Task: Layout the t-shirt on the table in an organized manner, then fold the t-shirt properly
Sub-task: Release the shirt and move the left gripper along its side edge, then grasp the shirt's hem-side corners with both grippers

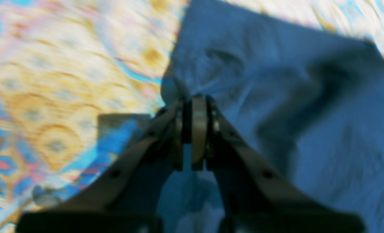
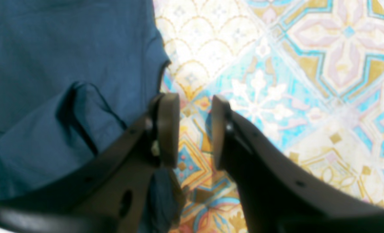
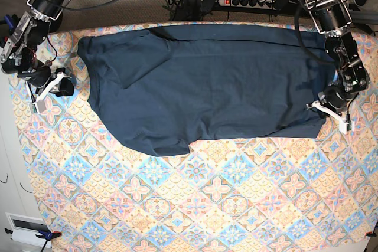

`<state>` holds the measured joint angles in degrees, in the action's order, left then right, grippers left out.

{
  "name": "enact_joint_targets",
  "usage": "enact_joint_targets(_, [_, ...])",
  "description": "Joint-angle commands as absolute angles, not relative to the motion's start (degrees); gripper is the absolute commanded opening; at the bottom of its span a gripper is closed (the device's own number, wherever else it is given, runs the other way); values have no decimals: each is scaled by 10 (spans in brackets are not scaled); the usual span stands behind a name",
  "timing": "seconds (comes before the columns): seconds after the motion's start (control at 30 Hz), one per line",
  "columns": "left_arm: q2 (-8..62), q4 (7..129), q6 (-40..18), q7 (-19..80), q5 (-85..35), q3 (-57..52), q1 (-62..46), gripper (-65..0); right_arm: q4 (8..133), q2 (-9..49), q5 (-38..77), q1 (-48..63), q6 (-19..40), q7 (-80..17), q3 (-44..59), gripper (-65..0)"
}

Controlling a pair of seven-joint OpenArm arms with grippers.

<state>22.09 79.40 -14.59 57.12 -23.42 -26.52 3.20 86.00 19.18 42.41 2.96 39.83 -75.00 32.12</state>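
Note:
The dark navy t-shirt (image 3: 207, 81) lies spread across the far half of the patterned table (image 3: 207, 205), with a fold near its left shoulder and a wrinkled lower hem. My left gripper (image 1: 193, 100) is shut on a pinch of the t-shirt (image 1: 276, 81) at its edge; in the base view this gripper (image 3: 325, 109) is at the shirt's right end. My right gripper (image 2: 195, 106) stands open above bare table (image 2: 308, 64), just beside the t-shirt's (image 2: 65, 64) sleeve edge, holding nothing. In the base view it (image 3: 48, 90) hovers left of the shirt.
A power strip (image 3: 254, 1) and cables lie on the floor behind the table's far edge. The near half of the table shows only its tile pattern. A small white device (image 3: 26, 228) sits off the table's front left corner.

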Motion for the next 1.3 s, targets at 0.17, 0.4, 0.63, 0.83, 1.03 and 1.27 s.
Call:
enact_joint_targets(0.17, [218, 772, -145, 562, -240, -313, 87, -629, 869, 204, 436, 22, 400, -740, 323, -489])
enact_joint_targets(0.4, [218, 693, -144, 560, -240, -317, 149, -572, 869, 204, 436, 22, 400, -740, 324, -487])
enact_joint_targets(0.63, [218, 656, -144, 559, -240, -317, 205, -217, 870, 204, 436, 22, 400, -739, 298, -485])
enact_joint_targets(0.83, [218, 656, -144, 560, -239, -318, 225, -134, 887, 208, 436, 0, 400, -713, 248, -484])
enact_joint_targets(1.03, [221, 656, -144, 560, -234, -318, 204, -134, 902, 232, 436, -46, 400, -712, 186, -484])
enact_joint_targets(1.27, [235, 655, -144, 523, -232, -317, 172, -134, 902, 234, 436, -65, 400, -712, 182, -484])
